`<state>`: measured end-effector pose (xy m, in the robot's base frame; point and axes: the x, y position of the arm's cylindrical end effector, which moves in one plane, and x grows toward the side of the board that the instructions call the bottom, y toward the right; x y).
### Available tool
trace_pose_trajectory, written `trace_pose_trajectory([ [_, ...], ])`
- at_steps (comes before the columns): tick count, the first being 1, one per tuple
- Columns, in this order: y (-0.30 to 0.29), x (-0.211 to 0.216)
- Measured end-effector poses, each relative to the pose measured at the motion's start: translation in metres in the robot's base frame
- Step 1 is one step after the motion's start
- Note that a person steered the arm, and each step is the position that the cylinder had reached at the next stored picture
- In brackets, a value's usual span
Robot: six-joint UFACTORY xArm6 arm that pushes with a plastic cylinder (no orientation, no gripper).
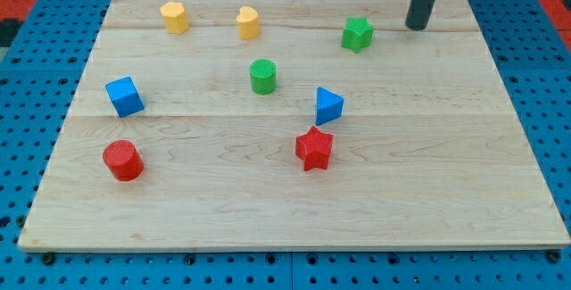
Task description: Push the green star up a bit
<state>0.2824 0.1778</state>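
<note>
The green star [357, 34] lies on the wooden board [428, 174] near the view's top, right of centre. My tip [416, 26] rests on the board to the right of the star, a short gap apart and about level with it. The dark rod rises from the tip out of the view's top edge.
A green cylinder [263, 76] sits below-left of the star. A blue triangle [328, 105] and a red star [314, 149] lie below it. Two yellow blocks [175, 17] [248, 22] sit at top left. A blue cube [124, 96] and a red cylinder [122, 161] are at left.
</note>
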Motion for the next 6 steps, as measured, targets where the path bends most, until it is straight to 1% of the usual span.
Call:
trace_pose_trajectory([
  [1, -0.051, 0.003],
  [2, -0.036, 0.041],
  [3, -0.074, 0.025],
  [4, -0.091, 0.004],
  [5, -0.142, 0.025],
  [6, -0.200, 0.018],
])
